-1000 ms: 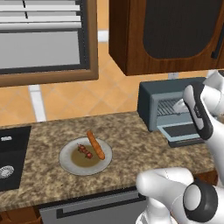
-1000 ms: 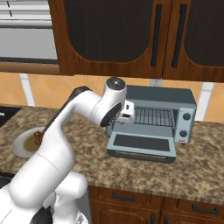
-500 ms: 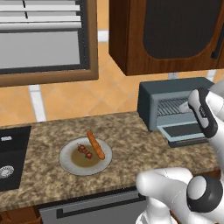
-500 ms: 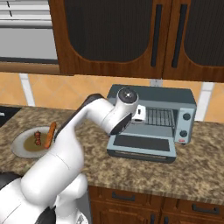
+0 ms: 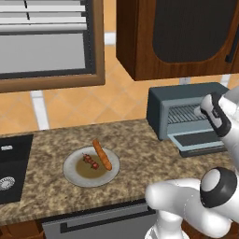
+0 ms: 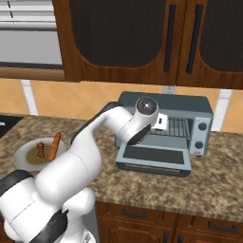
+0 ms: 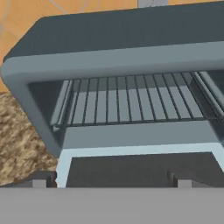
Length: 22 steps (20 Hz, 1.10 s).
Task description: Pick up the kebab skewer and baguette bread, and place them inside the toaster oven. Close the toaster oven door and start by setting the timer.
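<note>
My gripper [image 7: 107, 183], jaws spread and empty, faces the open grey-blue toaster oven [image 6: 166, 126]. I judge nothing's loaded; next I'd swing toward nine o'clock for the dark-chunked kebab skewer [image 5: 90, 161] beside the slim orange-brown baguette bread [image 5: 101, 154].

1 toaster oven [image 5: 186, 114] | 1 plate [image 5: 74, 173] | 1 skewer [image 5: 91, 161] | 1 baguette [image 5: 101, 154] | 1 sink [image 5: 11, 168] | 2 oven knobs [image 6: 201, 135]

A plate [image 5: 77, 173] sat on the counter [image 5: 135, 154], left of the toaster oven [image 5: 186, 109]; the kebab skewer [image 5: 90, 161] lay beside the baguette bread [image 5: 101, 154] on it.
</note>
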Tool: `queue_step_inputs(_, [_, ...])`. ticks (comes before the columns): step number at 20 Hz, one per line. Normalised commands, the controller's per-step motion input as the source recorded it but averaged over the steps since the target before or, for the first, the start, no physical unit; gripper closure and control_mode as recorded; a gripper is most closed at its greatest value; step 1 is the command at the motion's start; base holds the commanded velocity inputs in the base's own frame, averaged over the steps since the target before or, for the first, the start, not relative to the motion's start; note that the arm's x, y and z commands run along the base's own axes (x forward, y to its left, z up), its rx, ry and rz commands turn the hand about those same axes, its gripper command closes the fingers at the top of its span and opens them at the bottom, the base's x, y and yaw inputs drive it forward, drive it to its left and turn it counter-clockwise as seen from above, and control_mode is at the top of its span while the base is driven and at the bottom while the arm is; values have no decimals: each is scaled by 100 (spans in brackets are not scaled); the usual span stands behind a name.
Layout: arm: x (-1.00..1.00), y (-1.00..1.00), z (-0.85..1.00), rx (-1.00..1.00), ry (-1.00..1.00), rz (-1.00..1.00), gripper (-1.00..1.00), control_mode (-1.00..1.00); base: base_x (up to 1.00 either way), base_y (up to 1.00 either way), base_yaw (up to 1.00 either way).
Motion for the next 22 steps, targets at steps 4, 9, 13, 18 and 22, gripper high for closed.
queue_step_inputs(4, [32,-11,-3,0,-2,-11,-100,-100,0,0,0])
queue_step_inputs(9, [-7,-1,-70,-7,-14,-4,-100,-100,0,0,0])
queue_step_inputs(13, [-1,0,-58,-7,-22,0,-100,-100,0,0,0])
queue_step_inputs(18, [25,-7,-11,-1,-17,-1,-100,-100,0,0,0])
queue_step_inputs(22, [43,-23,0,0,-14,-2,-100,-100,0,0,0])
